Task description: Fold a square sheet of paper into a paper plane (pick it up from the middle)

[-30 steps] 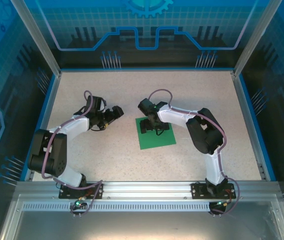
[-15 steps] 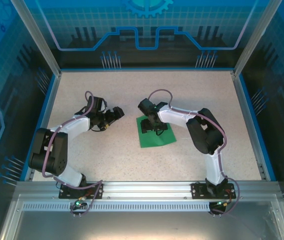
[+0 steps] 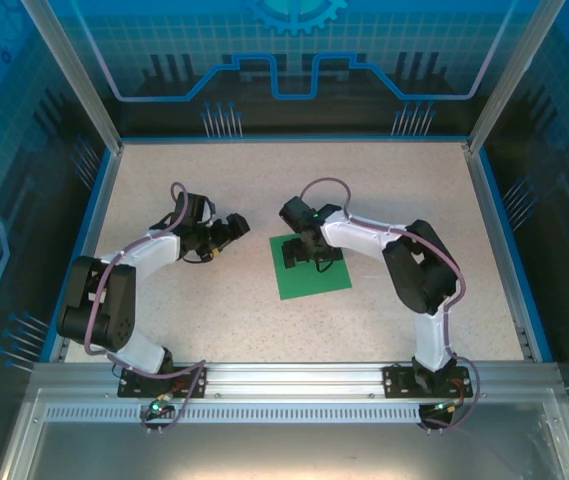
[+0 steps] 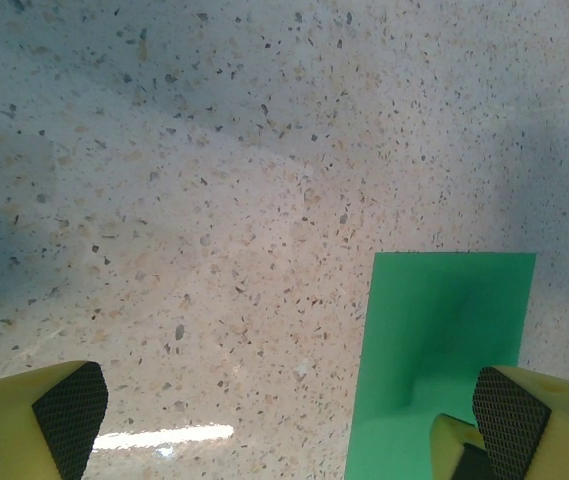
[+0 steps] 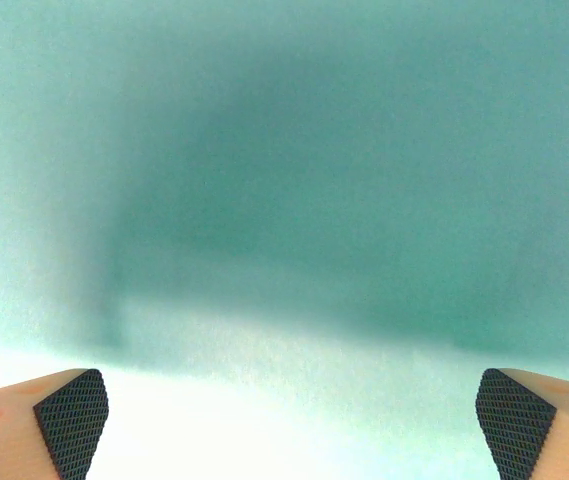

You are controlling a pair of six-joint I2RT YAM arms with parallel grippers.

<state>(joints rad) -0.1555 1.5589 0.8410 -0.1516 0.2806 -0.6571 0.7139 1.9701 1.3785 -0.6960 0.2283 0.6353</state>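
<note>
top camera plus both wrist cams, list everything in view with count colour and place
square sheet of paper: 1, bright green, lying near the middle of the table, partly under the right fingers
table: 1, speckled beige with a blue edge, inside the enclosure
enclosure walls: 3, translucent blue, at the left, far and right sides
frame rail: 1, silver, along the near edge, carrying both arm bases
left arm: 1, white and black, beside the sheet
right arm: 1, white and black, reaching over the sheet
left fingers: 2, yellow with black pads, open, above the table beside the sheet
right fingers: 2, orange-tinted with black pads, open, close above the sheet
</note>
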